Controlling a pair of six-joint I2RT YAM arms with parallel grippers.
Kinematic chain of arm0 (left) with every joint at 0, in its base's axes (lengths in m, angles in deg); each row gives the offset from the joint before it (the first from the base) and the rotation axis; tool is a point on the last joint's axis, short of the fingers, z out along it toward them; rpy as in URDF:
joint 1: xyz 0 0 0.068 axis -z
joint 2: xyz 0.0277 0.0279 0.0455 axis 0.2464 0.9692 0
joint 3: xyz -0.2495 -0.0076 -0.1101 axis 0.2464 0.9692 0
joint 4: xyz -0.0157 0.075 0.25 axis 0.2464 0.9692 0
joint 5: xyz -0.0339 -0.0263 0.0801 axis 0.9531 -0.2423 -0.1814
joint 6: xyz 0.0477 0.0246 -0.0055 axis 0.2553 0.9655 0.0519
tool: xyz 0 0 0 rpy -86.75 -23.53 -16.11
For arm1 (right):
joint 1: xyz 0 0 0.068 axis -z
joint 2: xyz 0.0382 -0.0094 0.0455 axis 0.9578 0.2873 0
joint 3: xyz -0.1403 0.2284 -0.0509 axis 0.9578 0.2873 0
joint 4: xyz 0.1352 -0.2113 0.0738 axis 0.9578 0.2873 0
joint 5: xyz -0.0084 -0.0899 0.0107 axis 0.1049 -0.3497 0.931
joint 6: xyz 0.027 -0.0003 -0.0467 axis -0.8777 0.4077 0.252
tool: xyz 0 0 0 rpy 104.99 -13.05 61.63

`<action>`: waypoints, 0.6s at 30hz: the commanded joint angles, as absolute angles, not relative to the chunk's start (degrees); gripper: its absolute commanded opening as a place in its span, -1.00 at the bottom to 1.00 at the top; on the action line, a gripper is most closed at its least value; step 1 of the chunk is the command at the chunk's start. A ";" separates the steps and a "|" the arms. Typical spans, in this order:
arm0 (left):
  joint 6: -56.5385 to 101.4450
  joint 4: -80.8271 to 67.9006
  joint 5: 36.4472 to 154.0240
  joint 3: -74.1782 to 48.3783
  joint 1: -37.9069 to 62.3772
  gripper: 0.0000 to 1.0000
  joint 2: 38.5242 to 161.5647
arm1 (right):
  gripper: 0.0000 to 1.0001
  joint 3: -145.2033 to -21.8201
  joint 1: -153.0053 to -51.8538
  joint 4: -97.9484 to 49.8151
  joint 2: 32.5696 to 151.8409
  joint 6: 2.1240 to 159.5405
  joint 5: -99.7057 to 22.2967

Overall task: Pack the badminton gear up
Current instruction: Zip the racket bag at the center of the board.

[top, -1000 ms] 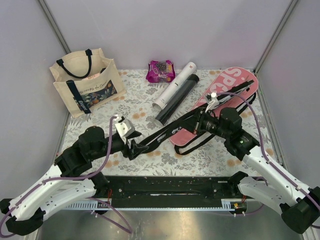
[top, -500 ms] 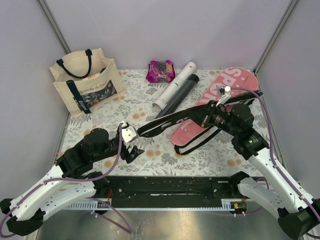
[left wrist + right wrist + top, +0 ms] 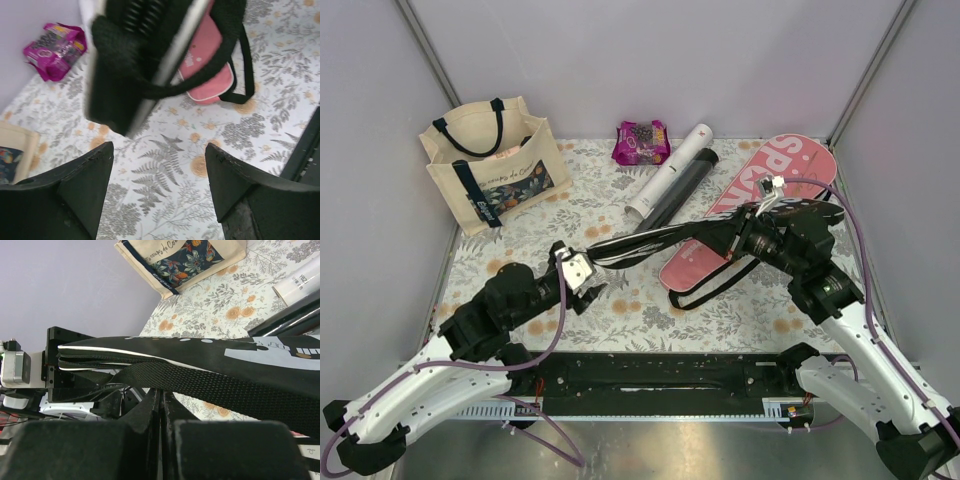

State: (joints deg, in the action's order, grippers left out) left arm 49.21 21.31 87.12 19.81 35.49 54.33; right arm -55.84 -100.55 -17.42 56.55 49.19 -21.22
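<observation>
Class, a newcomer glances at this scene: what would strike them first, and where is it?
A black racket cover hangs in mid-air above the middle of the table, pinched by the right gripper, its free end just ahead of the open left gripper. A pink cover lies at the right; a cream tote stands at the back left.

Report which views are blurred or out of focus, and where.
Top external: evenly lit and sharp, only the black cover slightly smeared. Left wrist: that cover looms close and blurred, the floral table sharper. Right wrist: the gripper fingers dark and soft, the tote crisp.
</observation>
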 commanded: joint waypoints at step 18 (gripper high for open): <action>59.00 16.13 99.88 16.29 35.31 0.28 55.66 | -1.00 -55.69 -100.11 -20.71 54.19 48.10 -15.76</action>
State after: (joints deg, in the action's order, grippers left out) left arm 60.14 21.05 92.93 16.94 35.49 55.14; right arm -55.34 -100.39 -14.99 55.37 49.10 -17.81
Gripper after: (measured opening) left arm 0.686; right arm 0.013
